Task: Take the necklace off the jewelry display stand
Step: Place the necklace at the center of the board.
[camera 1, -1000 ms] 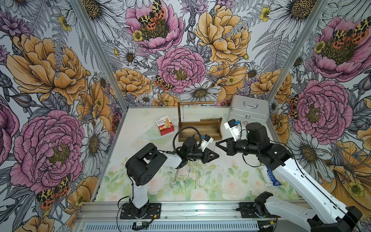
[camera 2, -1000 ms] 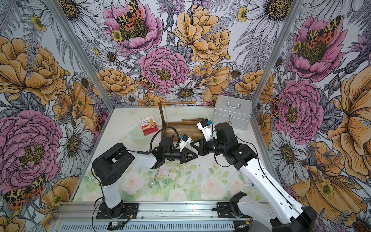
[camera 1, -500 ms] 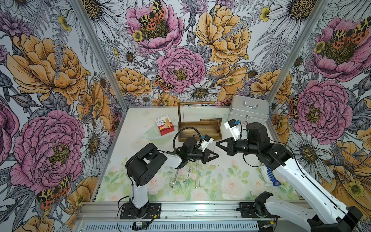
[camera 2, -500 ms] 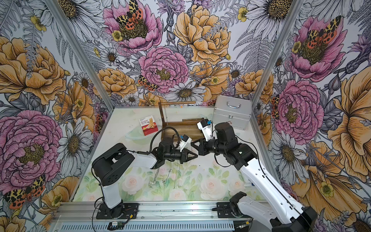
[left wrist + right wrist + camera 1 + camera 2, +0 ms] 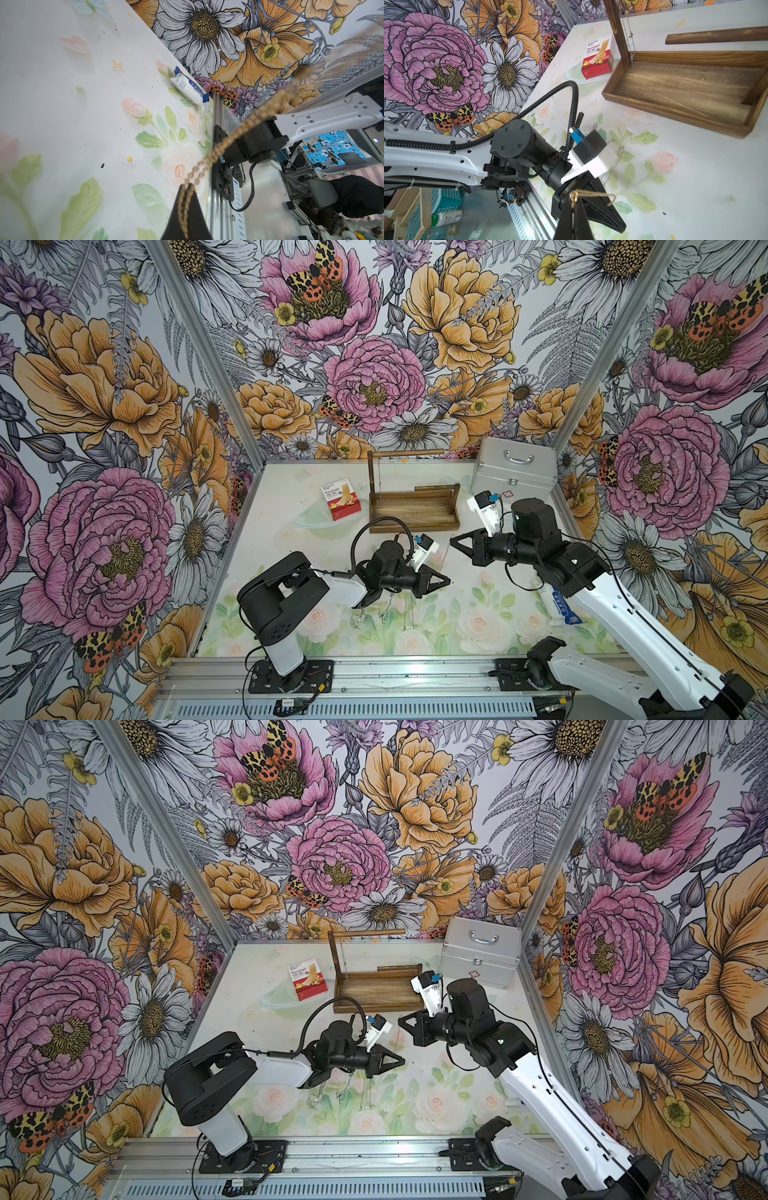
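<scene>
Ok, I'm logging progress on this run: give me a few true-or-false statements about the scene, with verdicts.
1. The left gripper and the right gripper both have their fingers shut on the gold necklace. True.
2. The jewelry display stand carries nothing. False: a thin silver chain hangs beside its post.
3. The bandage box lies in the stand's tray. False: it sits on the table beside the stand.
4. The silver case is closed. True.
</scene>
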`<state>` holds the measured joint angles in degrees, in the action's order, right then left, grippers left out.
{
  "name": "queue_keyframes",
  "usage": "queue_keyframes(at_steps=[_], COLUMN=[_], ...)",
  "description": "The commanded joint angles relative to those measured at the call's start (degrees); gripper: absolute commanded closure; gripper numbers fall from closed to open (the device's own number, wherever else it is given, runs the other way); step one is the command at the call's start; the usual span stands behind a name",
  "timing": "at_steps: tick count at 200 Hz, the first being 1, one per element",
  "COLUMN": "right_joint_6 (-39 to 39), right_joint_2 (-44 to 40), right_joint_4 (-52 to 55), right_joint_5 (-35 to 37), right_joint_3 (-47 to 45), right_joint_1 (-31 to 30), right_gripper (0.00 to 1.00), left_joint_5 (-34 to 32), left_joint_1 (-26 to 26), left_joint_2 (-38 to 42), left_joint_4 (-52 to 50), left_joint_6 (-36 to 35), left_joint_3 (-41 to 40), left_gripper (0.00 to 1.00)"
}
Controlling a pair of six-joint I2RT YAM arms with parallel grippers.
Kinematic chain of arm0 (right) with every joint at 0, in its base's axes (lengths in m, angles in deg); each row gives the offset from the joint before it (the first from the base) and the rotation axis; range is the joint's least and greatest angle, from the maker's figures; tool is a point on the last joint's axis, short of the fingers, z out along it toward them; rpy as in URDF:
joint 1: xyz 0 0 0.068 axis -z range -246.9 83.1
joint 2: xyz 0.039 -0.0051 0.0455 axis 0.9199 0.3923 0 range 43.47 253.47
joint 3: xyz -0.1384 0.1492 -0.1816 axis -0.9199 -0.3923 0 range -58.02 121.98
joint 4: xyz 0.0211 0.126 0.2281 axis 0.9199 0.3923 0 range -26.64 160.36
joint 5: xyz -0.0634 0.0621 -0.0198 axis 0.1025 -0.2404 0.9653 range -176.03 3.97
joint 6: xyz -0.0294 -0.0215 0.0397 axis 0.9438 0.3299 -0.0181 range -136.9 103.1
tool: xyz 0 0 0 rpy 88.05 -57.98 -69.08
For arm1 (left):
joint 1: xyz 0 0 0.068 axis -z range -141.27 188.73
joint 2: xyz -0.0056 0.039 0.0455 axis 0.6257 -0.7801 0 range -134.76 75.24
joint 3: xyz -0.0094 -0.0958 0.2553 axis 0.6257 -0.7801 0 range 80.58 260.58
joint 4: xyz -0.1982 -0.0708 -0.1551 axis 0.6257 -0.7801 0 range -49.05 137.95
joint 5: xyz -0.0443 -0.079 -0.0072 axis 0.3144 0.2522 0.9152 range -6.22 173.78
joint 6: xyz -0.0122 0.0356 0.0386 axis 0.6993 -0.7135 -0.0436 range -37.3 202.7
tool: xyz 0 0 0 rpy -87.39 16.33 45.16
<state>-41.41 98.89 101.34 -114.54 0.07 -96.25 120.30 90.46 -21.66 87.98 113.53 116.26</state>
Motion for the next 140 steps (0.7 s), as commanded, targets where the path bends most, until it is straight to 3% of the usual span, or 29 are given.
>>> queue_keyframes(at_steps=[1, 66, 140], right_joint_6=[-0.60, -2.70, -4.22], right_joint_2=[-0.68, -0.23, 1.91], right_joint_4=[0.34, 0.25, 0.14], right_joint_5=[0.89, 1.26, 1.74], right_joint_3=[-1.58, -5.96, -10.57], right_joint_1=[-0.21, -0.28, -0.72], right_gripper=[1.00, 1.00, 1.00], left_joint_5=[-5.38, -15.13, -23.52], left_joint_1=[2.48, 11.27, 18.26], left_joint_2=[2.82, 7.04, 5.14], left_joint_4=[-2.74, -14.43, -17.08], left_joint_6=[2.09, 5.90, 15.57], left_joint_3=[-1.56, -2.53, -5.23], left_gripper=[1.00, 1.00, 1.00])
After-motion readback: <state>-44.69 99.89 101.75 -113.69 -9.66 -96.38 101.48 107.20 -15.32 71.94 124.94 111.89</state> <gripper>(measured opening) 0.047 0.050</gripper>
